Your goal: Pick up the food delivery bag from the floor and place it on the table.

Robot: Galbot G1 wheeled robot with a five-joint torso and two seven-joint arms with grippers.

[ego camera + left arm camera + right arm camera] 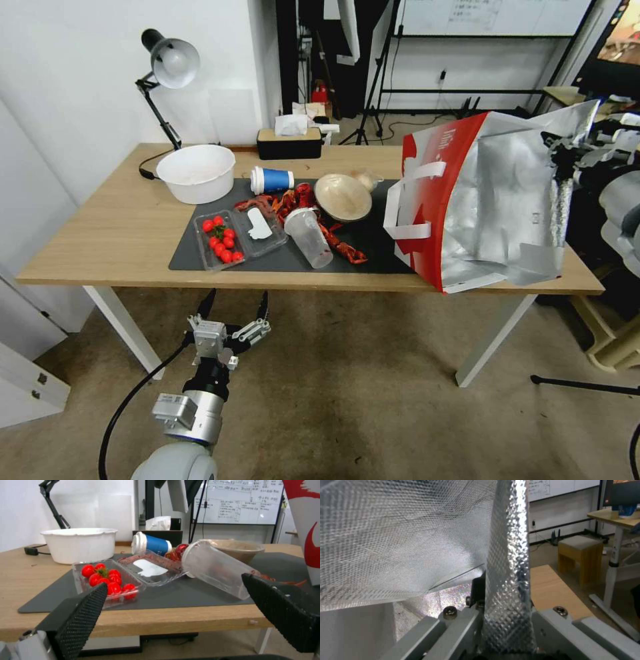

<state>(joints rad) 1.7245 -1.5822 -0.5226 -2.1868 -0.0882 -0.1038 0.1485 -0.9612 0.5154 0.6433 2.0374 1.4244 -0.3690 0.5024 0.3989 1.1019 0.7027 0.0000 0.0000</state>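
Observation:
The food delivery bag (493, 200), white with red panels and a silver foil lining, sits tilted on the right end of the table (120, 227), its mouth turned toward me. My right gripper (567, 160) is at the bag's upper right rim. The right wrist view has the foil rim (506, 567) pinched in the shut right gripper (500, 605). My left gripper (235, 301) hangs open and empty over the floor (347, 400), just below the table's front edge. In the left wrist view the left gripper (173, 582) faces the table's clutter.
On the dark mat (200, 257) lie a tomato tray (220, 240), a tipped clear cup (309, 237), a blue cup (272, 180), a wooden bowl (342, 197) and red scraps. A white bowl (197, 172), lamp (170, 63) and tissue box (290, 141) stand behind.

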